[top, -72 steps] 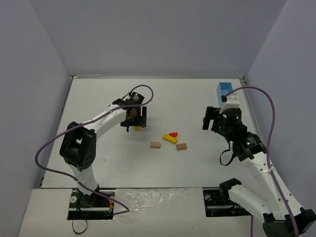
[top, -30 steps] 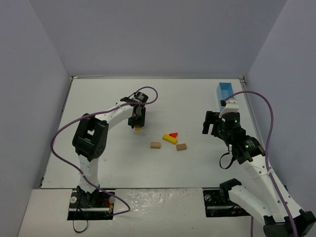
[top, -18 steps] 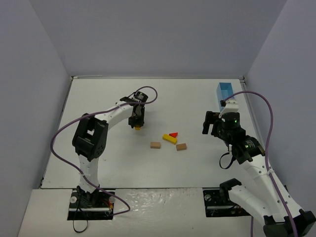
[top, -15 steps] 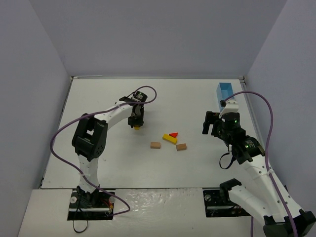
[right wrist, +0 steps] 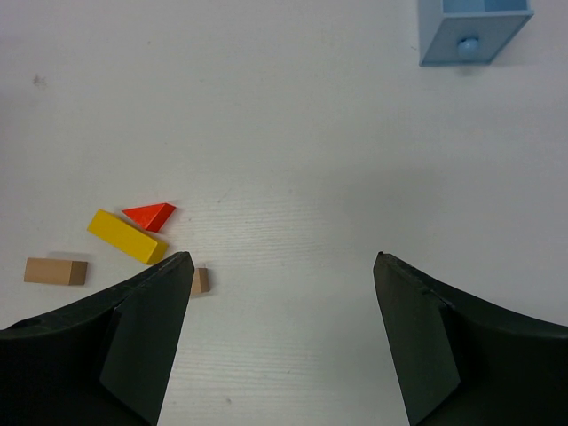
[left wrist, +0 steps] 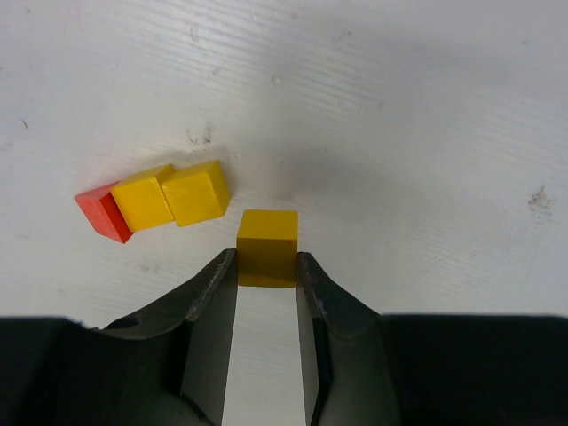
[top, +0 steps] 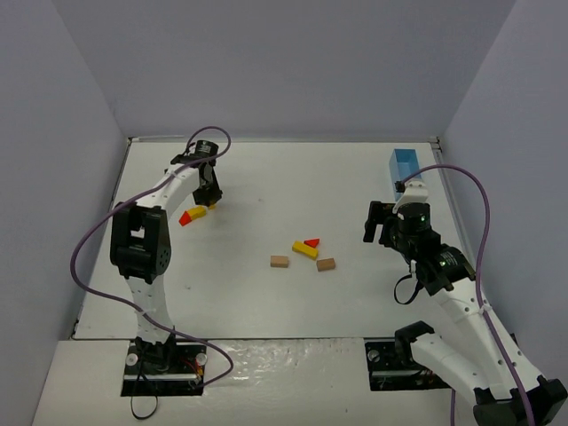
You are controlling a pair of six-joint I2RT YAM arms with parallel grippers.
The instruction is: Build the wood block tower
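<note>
My left gripper is shut on a small yellow cube, its fingers pressing both sides. Just left of it on the table lie two yellow cubes in a row with a red piece at their end; in the top view that cluster sits at the far left, below the left gripper. At the table's middle lie a yellow bar, a red wedge and two tan blocks. The right gripper hovers open to their right, holding nothing.
A light-blue box stands at the back right, also in the right wrist view. Grey walls close in the white table on three sides. Purple cables arch over both arms.
The left arm has swung from near the middle to the far left, carrying the yellow cube. The red and yellow cluster now shows there. The right arm has not moved.
</note>
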